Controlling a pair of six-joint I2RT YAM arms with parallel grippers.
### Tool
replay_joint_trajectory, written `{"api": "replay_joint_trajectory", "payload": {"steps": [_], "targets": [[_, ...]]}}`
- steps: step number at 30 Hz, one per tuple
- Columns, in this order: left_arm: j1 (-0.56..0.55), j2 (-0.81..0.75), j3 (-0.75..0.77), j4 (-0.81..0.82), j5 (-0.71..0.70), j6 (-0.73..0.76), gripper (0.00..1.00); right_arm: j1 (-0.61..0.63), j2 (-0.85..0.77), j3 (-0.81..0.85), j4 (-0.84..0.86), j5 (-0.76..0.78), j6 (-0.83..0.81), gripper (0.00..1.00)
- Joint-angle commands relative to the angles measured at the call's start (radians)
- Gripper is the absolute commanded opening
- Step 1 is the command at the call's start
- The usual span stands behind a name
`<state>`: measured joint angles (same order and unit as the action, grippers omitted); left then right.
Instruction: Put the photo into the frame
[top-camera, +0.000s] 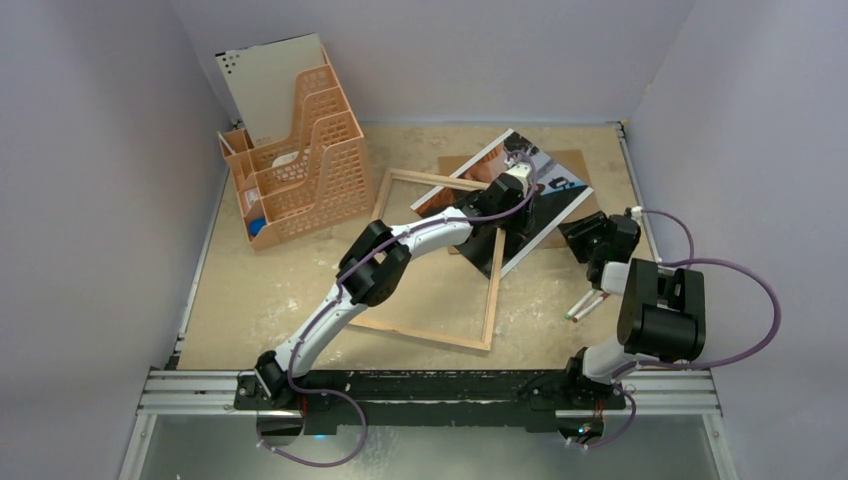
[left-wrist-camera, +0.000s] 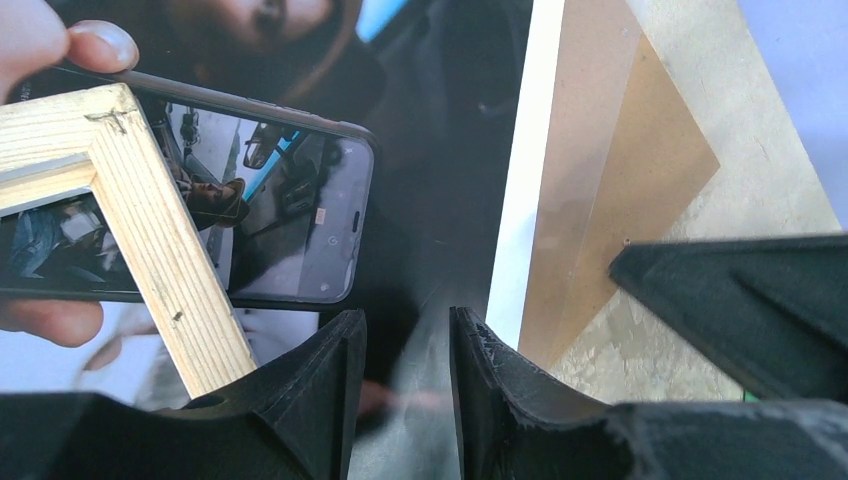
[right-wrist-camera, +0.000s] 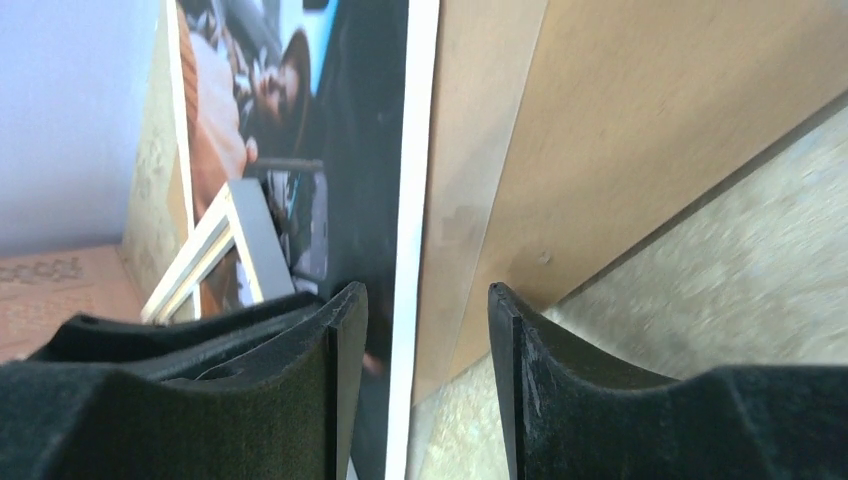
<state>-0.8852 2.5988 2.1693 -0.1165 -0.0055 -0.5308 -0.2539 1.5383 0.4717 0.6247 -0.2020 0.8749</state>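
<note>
The photo (top-camera: 555, 180) lies picture-up at the back right, on a brown backing sheet (top-camera: 580, 165). The frame (top-camera: 492, 300) lies back-up at mid table, and its far right corner (left-wrist-camera: 150, 230) overlaps the photo (left-wrist-camera: 440, 150). My left gripper (top-camera: 518, 222) hangs over the photo's dark part, and its jaws (left-wrist-camera: 407, 330) are open with only the print's surface between them. My right gripper (top-camera: 572, 228) stands at the photo's right side. It is open (right-wrist-camera: 427, 300) and straddles the white border (right-wrist-camera: 415, 200) without touching it.
An orange mesh file organiser (top-camera: 300, 160) with papers stands at the back left. The backing sheet (right-wrist-camera: 620, 130) reaches past the photo towards the right wall. Grey walls close the table in on three sides.
</note>
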Motion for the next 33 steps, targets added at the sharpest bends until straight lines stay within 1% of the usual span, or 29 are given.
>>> {"api": "replay_joint_trajectory", "payload": {"steps": [1, 5, 8, 14, 20, 26, 30, 33], "targets": [[0.024, 0.049, -0.037, -0.095, 0.001, 0.023, 0.40, -0.065, 0.002, 0.084, -0.102, 0.064, -0.100, 0.51], [0.025, 0.036, -0.034, -0.058, 0.053, 0.031, 0.43, -0.145, 0.030, 0.174, -0.169, 0.068, -0.179, 0.51], [0.026, 0.034, -0.024, -0.025, 0.079, 0.032, 0.45, -0.171, 0.055, 0.203, -0.147, 0.054, -0.194, 0.51], [0.025, 0.042, -0.009, 0.050, 0.122, 0.066, 0.49, -0.181, 0.141, 0.288, -0.117, 0.046, -0.251, 0.51], [0.025, 0.050, 0.012, 0.101, 0.106, 0.107, 0.61, -0.180, 0.240, 0.381, -0.135, 0.096, -0.280, 0.53], [0.024, 0.069, 0.025, 0.174, 0.082, 0.135, 0.68, -0.182, 0.339, 0.464, -0.145, 0.101, -0.308, 0.55], [0.024, 0.070, 0.052, 0.207, 0.098, 0.165, 0.73, -0.184, 0.380, 0.522, -0.197, 0.068, -0.304, 0.55], [0.024, 0.051, 0.031, 0.260, 0.129, 0.175, 0.77, -0.185, 0.406, 0.545, -0.209, 0.011, -0.289, 0.55]]}}
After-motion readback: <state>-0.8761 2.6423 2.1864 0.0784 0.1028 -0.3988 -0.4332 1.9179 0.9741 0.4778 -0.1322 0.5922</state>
